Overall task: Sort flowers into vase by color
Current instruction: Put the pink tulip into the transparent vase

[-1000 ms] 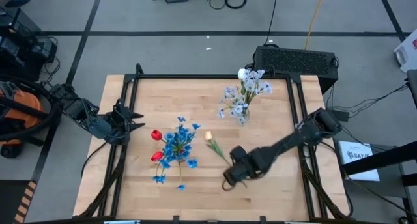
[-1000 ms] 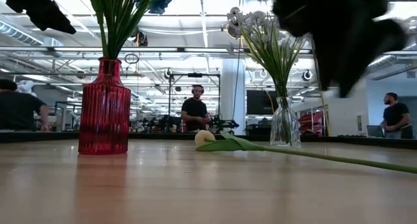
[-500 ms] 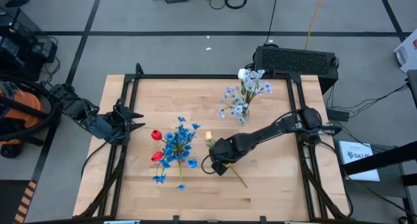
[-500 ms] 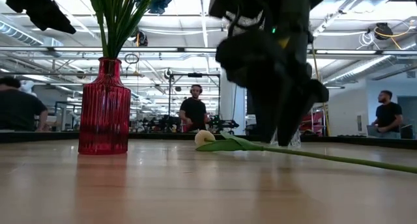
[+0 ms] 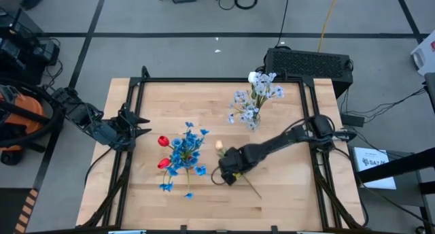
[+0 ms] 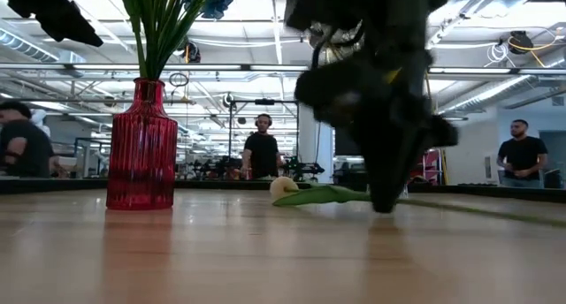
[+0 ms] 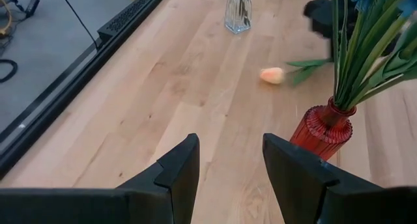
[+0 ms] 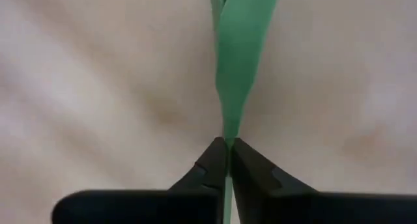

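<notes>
Pinching the cream tulip's (image 5: 219, 146) stem, right gripper (image 5: 228, 176) sits closed; left gripper (image 7: 229, 160) open at the table's left edge.

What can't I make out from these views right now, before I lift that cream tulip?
- Cream tulip stem, low view: the right tool covers the pinch point.
- Same stem, high view: the right tool hides it where it is gripped.
- Bloom, right wrist view: cut off by the edge; only a green leaf shows.
- Red vase, low view: its flower heads are cut off above.
- Left tool: open, idle at the table's left edge.
</notes>
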Action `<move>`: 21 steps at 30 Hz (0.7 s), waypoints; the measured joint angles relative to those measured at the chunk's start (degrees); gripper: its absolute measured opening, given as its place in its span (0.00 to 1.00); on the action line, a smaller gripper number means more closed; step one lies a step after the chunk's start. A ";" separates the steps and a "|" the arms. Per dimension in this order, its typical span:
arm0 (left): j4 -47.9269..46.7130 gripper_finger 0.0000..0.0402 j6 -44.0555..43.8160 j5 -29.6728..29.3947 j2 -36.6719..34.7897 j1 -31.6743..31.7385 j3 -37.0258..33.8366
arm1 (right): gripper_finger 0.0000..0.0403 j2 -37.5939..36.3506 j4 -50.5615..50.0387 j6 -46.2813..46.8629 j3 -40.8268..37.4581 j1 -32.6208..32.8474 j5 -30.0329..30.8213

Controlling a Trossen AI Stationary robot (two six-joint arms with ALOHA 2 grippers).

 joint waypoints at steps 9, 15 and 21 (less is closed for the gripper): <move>0.03 0.44 2.80 0.07 0.00 0.00 0.00 | 0.01 -11.54 -4.93 5.89 0.02 10.79 -0.65; 0.04 0.44 2.83 0.01 -0.02 0.00 0.00 | 0.00 -16.15 -18.93 19.93 0.04 17.87 -3.68; 0.11 0.44 2.77 -0.67 0.00 -0.01 0.00 | 0.00 -16.74 -26.57 35.63 -0.02 22.22 9.19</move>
